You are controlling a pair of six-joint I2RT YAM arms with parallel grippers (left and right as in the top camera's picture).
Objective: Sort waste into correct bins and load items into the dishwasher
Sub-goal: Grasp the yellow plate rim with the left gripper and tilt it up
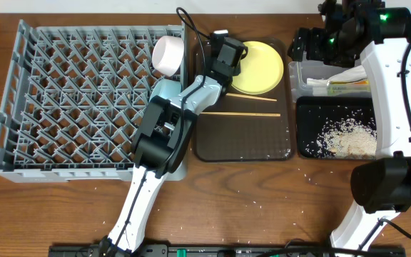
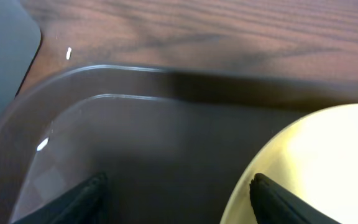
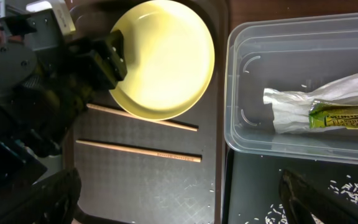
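Observation:
The round yellow plate (image 1: 261, 66) lies at the back of the brown serving tray (image 1: 242, 139). My left gripper (image 1: 228, 54) is open at the plate's left rim. In the left wrist view (image 2: 178, 194) one finger is over the plate (image 2: 319, 158) and the other over the tray. Two chopsticks (image 1: 252, 96) (image 1: 242, 113) lie on the tray in front of the plate. A white bowl (image 1: 168, 53) stands on edge in the grey dish rack (image 1: 70, 100). The wrapper (image 3: 328, 109) lies in the clear tub (image 3: 238, 93). Rice (image 1: 348, 137) lies in the black tray (image 1: 307, 118). My right gripper (image 3: 176, 199) is open and empty, high above.
No loose rice grains lie on the wooden table near the front right (image 1: 309, 175). The left arm stretches from the front edge across the rack's right side to the serving tray. The right arm stands along the right edge by the tub and black tray.

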